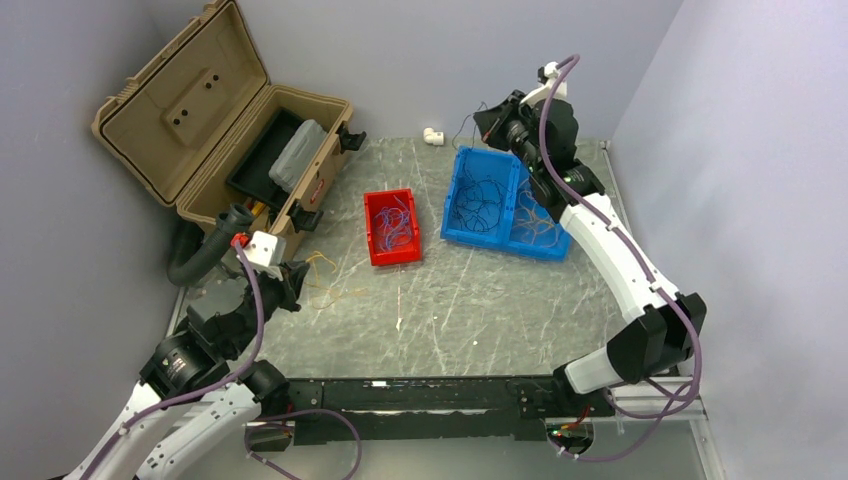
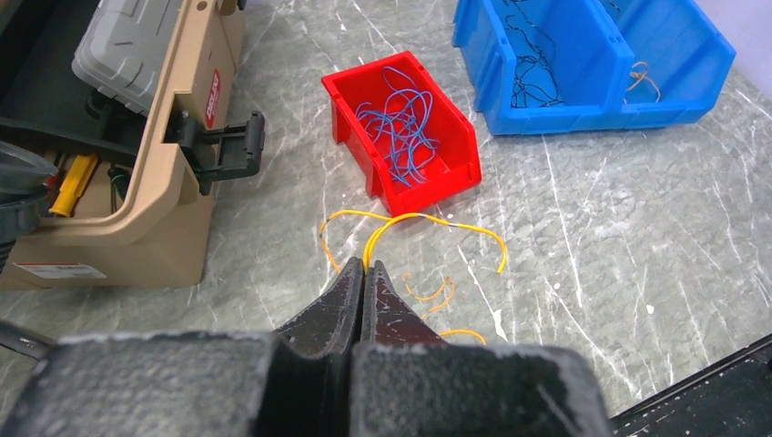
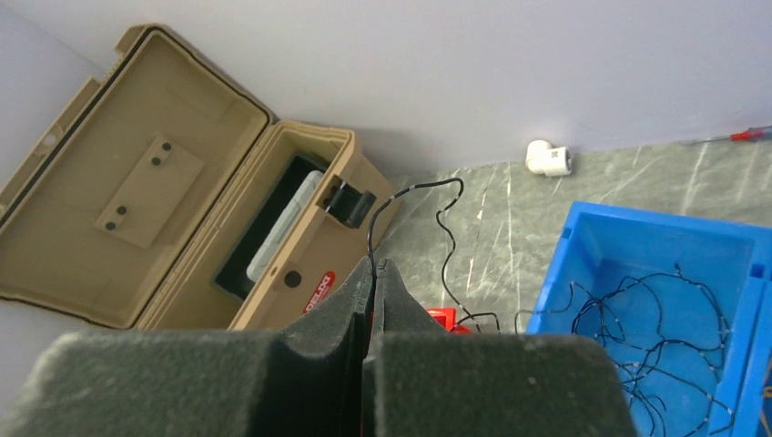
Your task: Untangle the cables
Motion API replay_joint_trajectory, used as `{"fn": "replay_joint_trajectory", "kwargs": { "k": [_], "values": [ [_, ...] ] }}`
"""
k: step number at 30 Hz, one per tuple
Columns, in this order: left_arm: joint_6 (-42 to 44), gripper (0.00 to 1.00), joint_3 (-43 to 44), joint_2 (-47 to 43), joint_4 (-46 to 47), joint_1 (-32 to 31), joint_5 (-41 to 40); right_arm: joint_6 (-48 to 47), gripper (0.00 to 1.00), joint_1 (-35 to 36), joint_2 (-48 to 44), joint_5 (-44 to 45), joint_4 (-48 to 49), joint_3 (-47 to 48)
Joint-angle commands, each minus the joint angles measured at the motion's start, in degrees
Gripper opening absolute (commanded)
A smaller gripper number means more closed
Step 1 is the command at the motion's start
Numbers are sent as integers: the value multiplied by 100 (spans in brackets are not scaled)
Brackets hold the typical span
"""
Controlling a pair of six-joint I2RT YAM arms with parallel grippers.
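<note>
Near blue bin [image 3: 583, 238], right hand [image 3: 373, 264] pinches black cable [image 3: 428, 187].

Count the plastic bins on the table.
3. The red bin, mid-table, holds blue cables. The left blue bin, to its right, holds black cables. The right blue bin, right beside that one, holds tan cables. None seems hidden.

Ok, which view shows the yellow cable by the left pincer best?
Left wrist: the yellow cable loops clearly out from the tips of the shut left pincer, just in front of the red bin. Top external shows only faint pale strands. Right wrist misses it entirely.
</note>
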Motion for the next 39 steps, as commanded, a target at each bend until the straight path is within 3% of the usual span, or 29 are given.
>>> {"fn": "replay_joint_trajectory", "kwargs": {
  "k": [1, 21, 39],
  "values": [
    [72, 0, 121, 62, 237, 11, 86, 214, 0, 0, 111, -395, 937, -268],
    [70, 0, 133, 89, 204, 8, 86, 1396, 0, -1010, -207, -1461, 2694, -2174],
    [69, 0, 133, 100, 197, 21, 94, 263, 0, -1256, -1034, -103, 1273, -2710]
  ]
}}
